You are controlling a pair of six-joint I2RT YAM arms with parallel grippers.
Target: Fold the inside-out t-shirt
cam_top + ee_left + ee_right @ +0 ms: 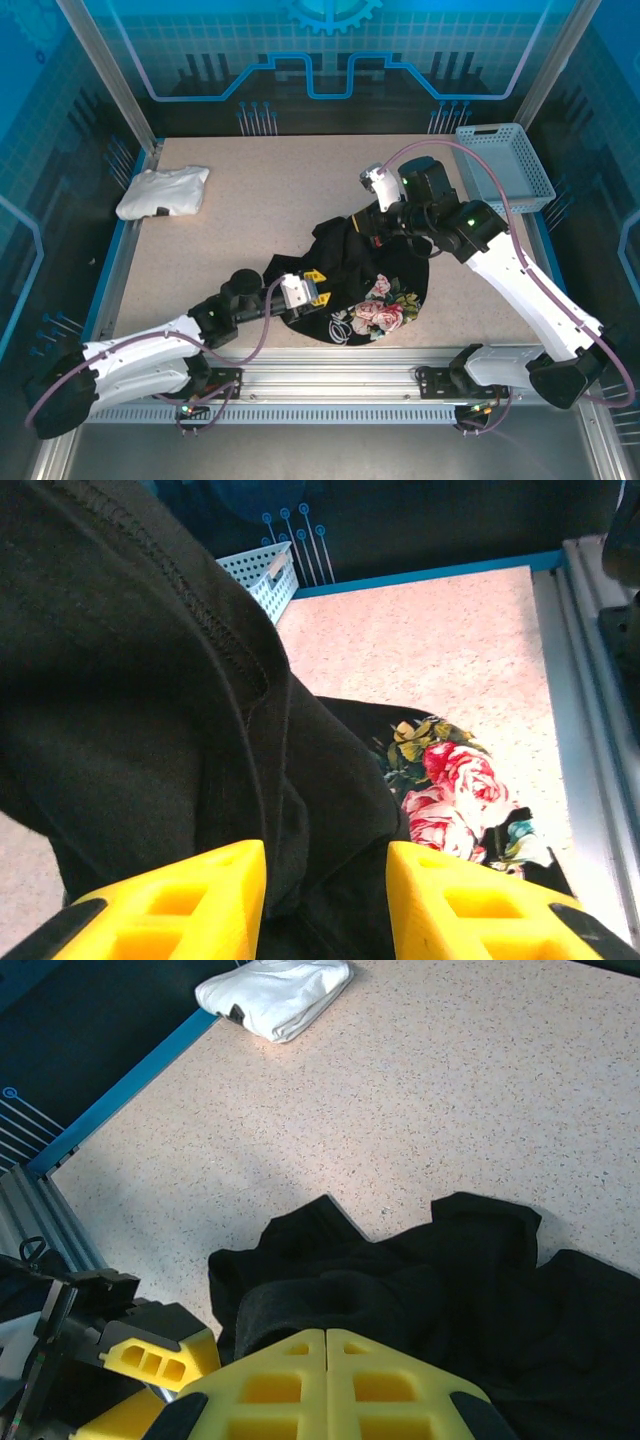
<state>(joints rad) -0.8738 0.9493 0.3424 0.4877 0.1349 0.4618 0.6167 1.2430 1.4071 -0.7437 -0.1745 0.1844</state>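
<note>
Left gripper [318, 288] is raised over the left part of the shirt, jaws partway spread with black cloth in the gap. It doesn't look clamped. The inside-out t-shirt [400, 265] lies in a crumpled heap, right of centre and close to the near edge. The floral print [378, 312] faces up on its near side, and exposed seam stitching [190, 590] runs along the raised part. On the heap's far side, the right gripper [326, 1335] has its jaws pressed together. Cloth rises in a roll straight to the tips, so I read that as a pinch on a thin fold. Handling: light, limp, zero stiffness. It drapes and bunches, and anything unsupported will sag and drag over the bench. It isn't fragile, and a pinch on a single layer will slip less than one on a thick wad. Best holds are hems, seams or shoulder edges, two points well apart so it spreads under tension. A seam is clearly traceable on the raised part. Far left corner holds the white folded garment [163, 192], far right corner the blue basket [512, 198], both well apart from the shirt.
</note>
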